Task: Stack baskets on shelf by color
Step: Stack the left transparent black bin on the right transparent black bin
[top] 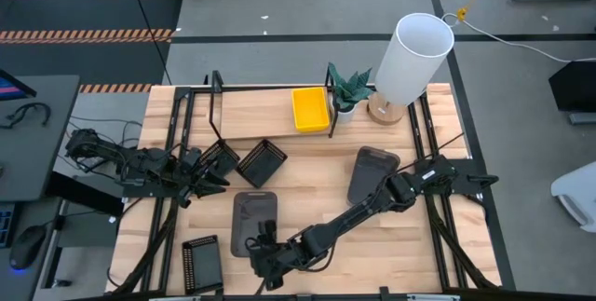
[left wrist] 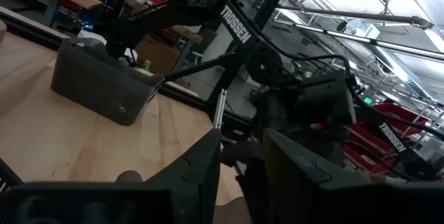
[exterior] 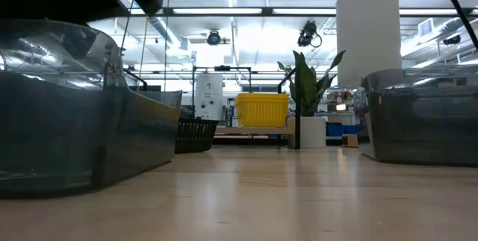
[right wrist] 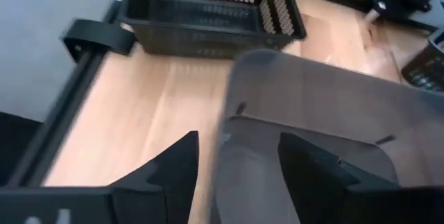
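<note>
Table (top: pixel 307 198) surface was partly hidden by both arms; right end effector (right wrist: pixel 236 161) straddled grey basket (top: pixel 254 222) rim, left end effector (left wrist: pixel 243 158) apart, empty.

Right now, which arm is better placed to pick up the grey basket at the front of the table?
The right. Its gripper is open at the near rim of that grey basket, fingers straddling the wall. The left gripper is beside the black baskets, farther away.

Overhead looking down, low table-level view, both sharing yellow basket (top: pixel 310 108)
</note>
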Robot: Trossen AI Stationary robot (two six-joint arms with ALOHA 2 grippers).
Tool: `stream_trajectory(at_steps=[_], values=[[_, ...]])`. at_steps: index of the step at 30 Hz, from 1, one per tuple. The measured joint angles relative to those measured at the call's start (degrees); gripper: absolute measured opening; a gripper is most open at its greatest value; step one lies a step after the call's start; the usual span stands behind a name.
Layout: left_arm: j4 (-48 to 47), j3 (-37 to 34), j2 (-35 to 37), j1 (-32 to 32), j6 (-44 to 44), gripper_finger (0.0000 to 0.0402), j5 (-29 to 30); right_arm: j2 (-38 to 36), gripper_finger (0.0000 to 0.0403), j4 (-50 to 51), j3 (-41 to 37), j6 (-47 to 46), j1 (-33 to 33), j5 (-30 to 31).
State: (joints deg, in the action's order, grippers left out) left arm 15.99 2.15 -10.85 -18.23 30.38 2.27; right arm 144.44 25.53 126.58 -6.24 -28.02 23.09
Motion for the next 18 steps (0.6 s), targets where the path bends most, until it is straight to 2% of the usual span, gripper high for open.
stream_trajectory(at_steps=[5, 13, 18], values=[[0.0, 0.0, 0.0, 0.0, 0.0, 0.0117, 0.0, 0.0, 0.0152, 0.7, -0.3, 0.3, 0.9, -0.9], [0.0, 0.0, 0.0, 0.0, 0.0, 0.0117, 0.0, 0.0, 0.0018, 2.8, -0.3, -1.8, 1.5, -5.0], [0.0, 0.0, 0.0, 0.0, 0.0, 0.0117, 0.0, -0.2, 0.0014, 3.7, -0.3, -3.7, 1.4, -5.1]])
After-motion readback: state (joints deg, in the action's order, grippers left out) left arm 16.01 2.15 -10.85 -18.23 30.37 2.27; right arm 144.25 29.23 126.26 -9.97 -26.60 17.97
